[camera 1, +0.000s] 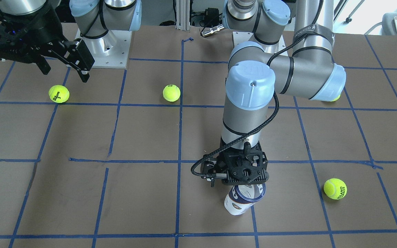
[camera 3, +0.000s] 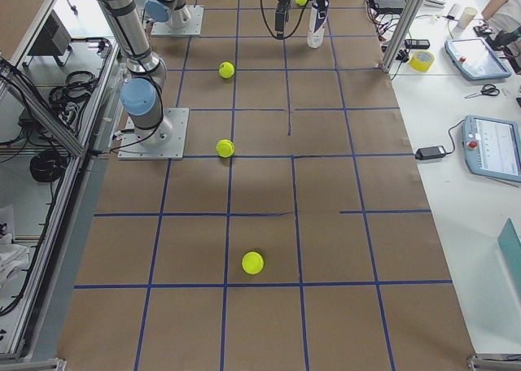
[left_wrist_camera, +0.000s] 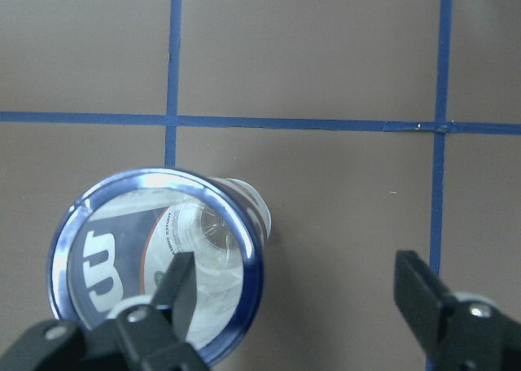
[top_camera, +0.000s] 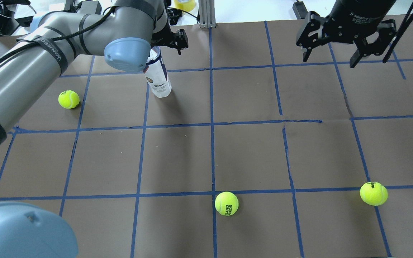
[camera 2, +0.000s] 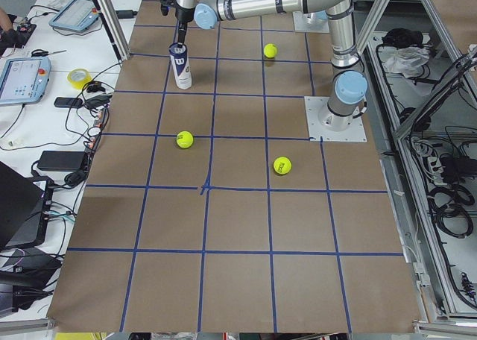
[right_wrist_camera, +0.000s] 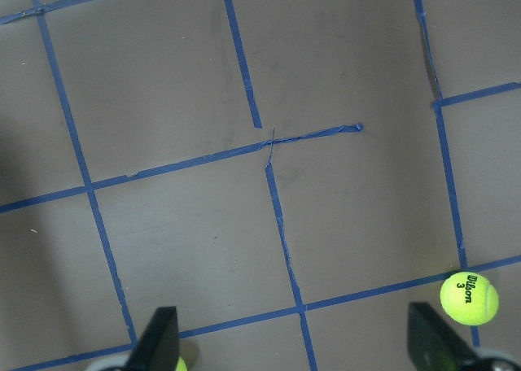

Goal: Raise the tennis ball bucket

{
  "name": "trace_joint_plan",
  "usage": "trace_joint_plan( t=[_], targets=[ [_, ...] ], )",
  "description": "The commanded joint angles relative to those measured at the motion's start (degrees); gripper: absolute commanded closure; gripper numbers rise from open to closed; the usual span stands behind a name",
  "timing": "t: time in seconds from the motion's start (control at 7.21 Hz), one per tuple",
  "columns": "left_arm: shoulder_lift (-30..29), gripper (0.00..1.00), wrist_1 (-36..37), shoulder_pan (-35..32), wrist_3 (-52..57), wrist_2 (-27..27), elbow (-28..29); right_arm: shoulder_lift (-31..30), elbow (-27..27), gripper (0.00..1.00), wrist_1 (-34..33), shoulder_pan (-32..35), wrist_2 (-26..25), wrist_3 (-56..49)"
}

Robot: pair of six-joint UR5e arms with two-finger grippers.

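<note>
The tennis ball bucket [top_camera: 158, 77] is seen standing upright on the brown table [top_camera: 249, 154] w/ blue tape grid, on the far side from the robot base and left of centre in the overhead view. Its white/navy label w/ "W" logo is read in the left wrist view, and a blue rim is seen at its top.

The L gripper [left_wrist_camera: 295, 261] is held directly above the bucket, pointing down, jaws wide apart and holding nothing. In the wrist view one finger [left_wrist_camera: 181, 283] is seen over the bucket's mouth, while the other finger [left_wrist_camera: 419, 290] is well out to the side over bare table. Contact w/ the rim can't be judged.

The R gripper [top_camera: 329, 61] is hung above the table at the far right, jaws also spread, nothing between them.

Three yellow-green tennis balls are seen overhead:
- One ball [top_camera: 69, 99] is near the bucket, to its left.
- One ball [top_camera: 226, 203] is at near centre, approx. on a tape line.
- One ball [top_camera: 373, 193] is at near right.

A 4th ball [camera 1: 335, 188] is seen in the front view, near the bucket's other side, apart from it.
</note>
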Motion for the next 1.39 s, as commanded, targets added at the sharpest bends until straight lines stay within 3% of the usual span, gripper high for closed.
trace_joint_plan(
  t=[0.0,0.42,0.55,1.25],
  targets=[
    [3.57,0.00,-9.49,0.52,-0.08,-1.04,2.60,-0.13,-0.18,0.00,-0.20,0.09,0.04,-0.01],
    [10.07,0.00,-26.04,6.56,2.02,-0.87,7.18,-0.48,-0.27,0.00,-2.47,2.81,-0.14,-2.47],
    [11.84,0.00,-27.47,9.98,8.38,-0.96,6.06,-0.13,-0.18,0.00,-3.18,2.99,-0.05,-2.47],
    [18.43,0.00,-27.84,15.64,12.47,-5.97,-3.60,0.05,0.08,0.00,-3.10,2.99,-0.14,-3.61]
  ],
)
